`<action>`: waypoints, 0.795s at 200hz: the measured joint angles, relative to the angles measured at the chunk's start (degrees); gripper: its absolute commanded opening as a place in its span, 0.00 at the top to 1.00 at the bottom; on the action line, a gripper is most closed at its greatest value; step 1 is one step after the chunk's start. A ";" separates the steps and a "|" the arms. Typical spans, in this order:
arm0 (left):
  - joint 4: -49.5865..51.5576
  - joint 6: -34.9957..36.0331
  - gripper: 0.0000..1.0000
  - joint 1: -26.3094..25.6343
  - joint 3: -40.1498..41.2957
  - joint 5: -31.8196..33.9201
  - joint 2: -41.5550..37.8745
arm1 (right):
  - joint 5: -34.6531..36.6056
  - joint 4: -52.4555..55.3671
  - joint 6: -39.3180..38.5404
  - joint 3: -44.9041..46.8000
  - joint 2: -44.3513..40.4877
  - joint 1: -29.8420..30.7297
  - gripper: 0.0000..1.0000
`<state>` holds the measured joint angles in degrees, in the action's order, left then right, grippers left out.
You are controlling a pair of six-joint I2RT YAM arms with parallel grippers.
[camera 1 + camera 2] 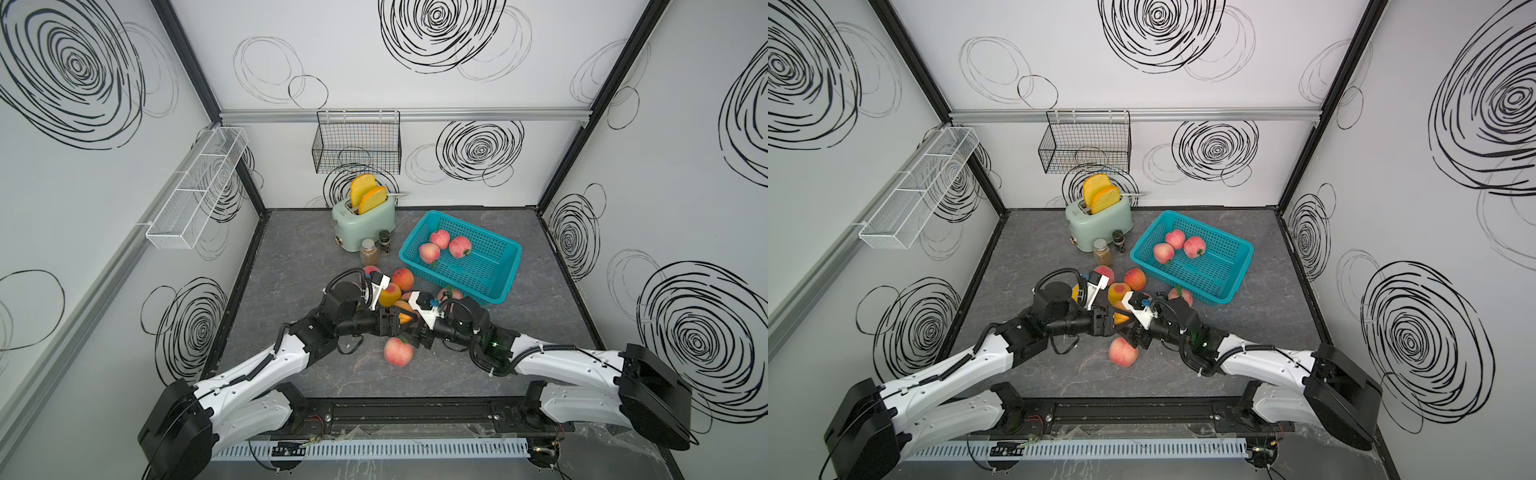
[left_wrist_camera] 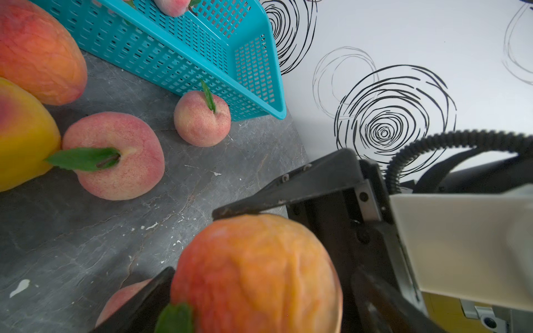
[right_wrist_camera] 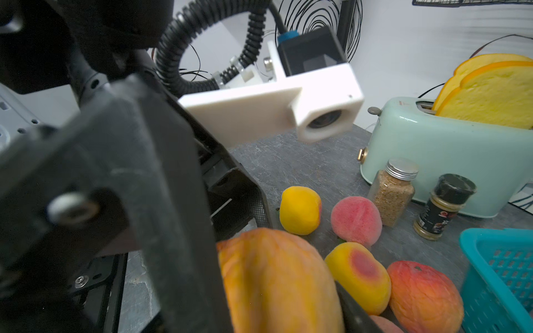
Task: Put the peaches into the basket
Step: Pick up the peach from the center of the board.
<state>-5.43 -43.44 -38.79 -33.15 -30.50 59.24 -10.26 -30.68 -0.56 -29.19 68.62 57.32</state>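
Currently, one orange-yellow peach (image 2: 248, 253) sits between both end effectors near the middle of the tabletop (image 1: 299, 266), a short way from the basket (image 1: 482, 253). The left end effector (image 2: 259, 302) stands open: in the left wrist view its fingers lie wider than the fruit, with a dark gap on one side. The right end effector (image 3: 277, 288) is closed on the same peach, and the right wrist view shows a finger against each flank.

Location of the remaining fruit:
- Three pink peaches (image 1: 439, 239) lie in the far part of the basket.
- A lone pink peach (image 1: 398, 351) lies on the tabletop, nearest the robot base.
- A leafed peach (image 2: 202, 118) rests just beside the basket's outer wall. Contact cannot be confirmed.
- The others lie clustered around the arms, several partly hidden.

Handling characteristics (estimated):
- The held fruit has a wrinkled, matte skin. This suggests a light, soft body that yields under pressure and offers fair friction.
- The smoother yellow fruits may be slicker.
- All are round and are likely to roll when nudged or dropped.

Recommended grip: take hold across the widest girth, with the fingers on opposite flanks. Keep clear of the leaf and stem, which would probably bend or slip. Moderate closing force should be enough, since excess force may squeeze the fruit out sideways.
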 measured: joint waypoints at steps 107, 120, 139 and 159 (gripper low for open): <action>6.43 3.87 0.02 8.57 -0.20 -1.84 -2.08 | 2.40 2.36 2.80 0.00 -0.07 -5.57 0.28; 7.17 4.28 0.02 9.35 -0.28 -1.84 -2.27 | 2.60 3.65 3.34 -0.07 -0.07 -7.06 0.28; 8.00 4.83 0.02 10.78 -0.31 -1.81 -2.78 | 2.73 5.62 4.09 -0.55 -0.07 -9.44 0.28; 9.01 5.53 0.02 12.00 -0.33 -1.09 -3.32 | 2.73 7.67 4.44 -1.62 -0.07 -12.02 0.28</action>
<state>3.57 -37.91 -26.79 -33.47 -31.59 55.92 -7.53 -23.00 3.88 -30.81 68.55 45.30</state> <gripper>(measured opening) 0.983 0.720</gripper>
